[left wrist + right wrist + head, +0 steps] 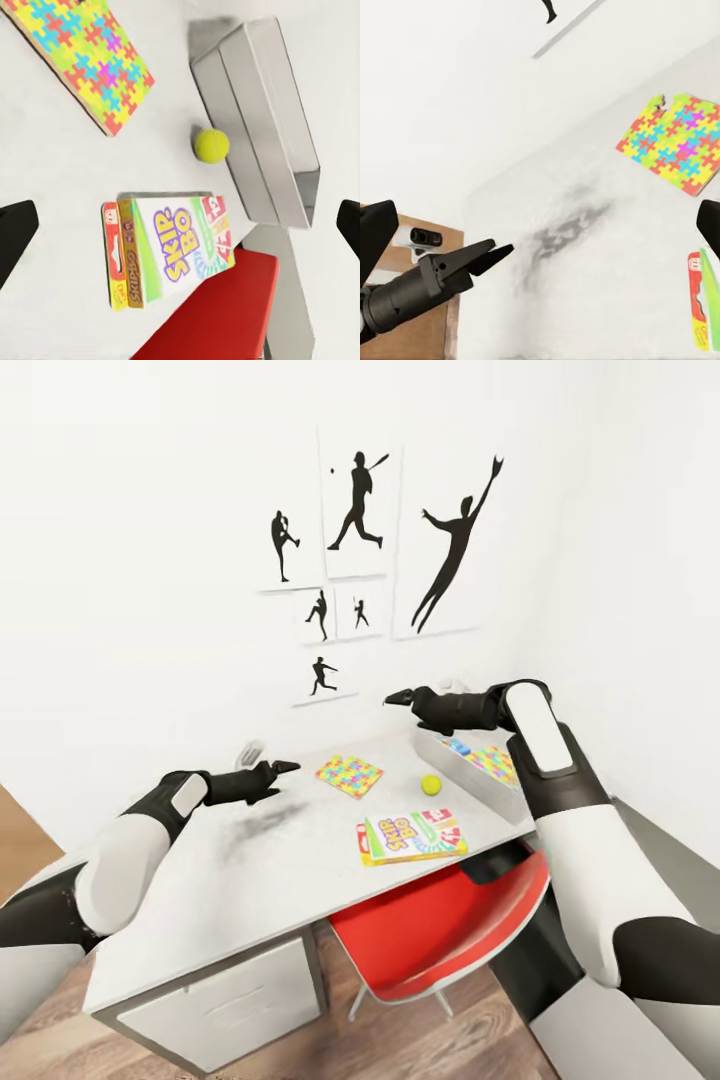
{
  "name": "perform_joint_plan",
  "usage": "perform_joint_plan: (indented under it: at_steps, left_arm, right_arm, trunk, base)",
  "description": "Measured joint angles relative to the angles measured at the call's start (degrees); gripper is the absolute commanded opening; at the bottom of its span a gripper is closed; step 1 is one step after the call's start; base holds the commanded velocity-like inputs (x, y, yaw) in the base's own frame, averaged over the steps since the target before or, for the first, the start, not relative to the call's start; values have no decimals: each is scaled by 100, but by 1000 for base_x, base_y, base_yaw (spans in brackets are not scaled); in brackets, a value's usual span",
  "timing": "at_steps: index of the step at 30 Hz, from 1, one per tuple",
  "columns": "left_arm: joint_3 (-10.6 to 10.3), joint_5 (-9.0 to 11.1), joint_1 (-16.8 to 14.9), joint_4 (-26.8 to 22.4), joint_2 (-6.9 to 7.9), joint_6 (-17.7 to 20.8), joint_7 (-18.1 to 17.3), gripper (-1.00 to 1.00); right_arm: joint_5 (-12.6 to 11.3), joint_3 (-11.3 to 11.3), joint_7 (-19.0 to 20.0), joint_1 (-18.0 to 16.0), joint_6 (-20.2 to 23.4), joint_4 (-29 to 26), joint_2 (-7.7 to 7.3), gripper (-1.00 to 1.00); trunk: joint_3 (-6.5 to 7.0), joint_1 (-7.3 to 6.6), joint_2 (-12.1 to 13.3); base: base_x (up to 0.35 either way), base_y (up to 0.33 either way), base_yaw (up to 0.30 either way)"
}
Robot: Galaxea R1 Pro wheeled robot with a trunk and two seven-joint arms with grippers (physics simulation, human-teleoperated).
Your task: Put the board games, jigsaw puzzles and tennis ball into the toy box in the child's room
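On the table [240, 880] lie a mosaic jigsaw puzzle [349, 775] [79, 56] [671, 142], the tennis ball [431, 784] [211, 145] and the Skip-Bo board game [411, 837] [176, 247]. At the table's right end stands the grey toy box [478, 784] [262, 112]. It holds a second mosaic puzzle [496, 764] and something blue [458, 745]. My left gripper [285, 766] [187, 221] hovers open over the table, left of the puzzle. Open too, my right gripper [398, 698] [547, 225] hangs above the table's far edge, by the toy box.
A red chair [440, 930] is tucked under the table's near right side. Grey drawers [230, 1000] sit below the near left end. White walls with black sports silhouettes [357, 510] close the far side and the right. Wood floor [330, 1050] lies in front.
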Motion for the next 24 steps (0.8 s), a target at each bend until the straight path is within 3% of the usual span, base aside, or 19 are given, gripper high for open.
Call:
perform_joint_plan:
  at_steps: [4,10,18,24]
  left_arm:
    - [-24,-4,12,-185,255,435,-205,100]
    - [-57,4,164,-524,775,838,-999,100]
    - [-82,-5,349,-608,1279,1019,-1901,100]
    - [-249,-11,617,-614,1700,1027,-2665,100]
  right_arm:
    - [1,30,-157,-3,12,142,-5,100]
    - [2,45,-437,-5,29,228,-6,100]
    - [11,48,-881,-8,41,261,-22,100]
    - [10,50,-1650,-19,46,303,-48,100]
  trunk:
    - [9,0,0]
    - [14,0,0]
    - [15,0,0]
    - [15,0,0]
  base:
    - [0,0,280]
    - [0,0,281]
    - [0,0,241]
    - [0,0,56]
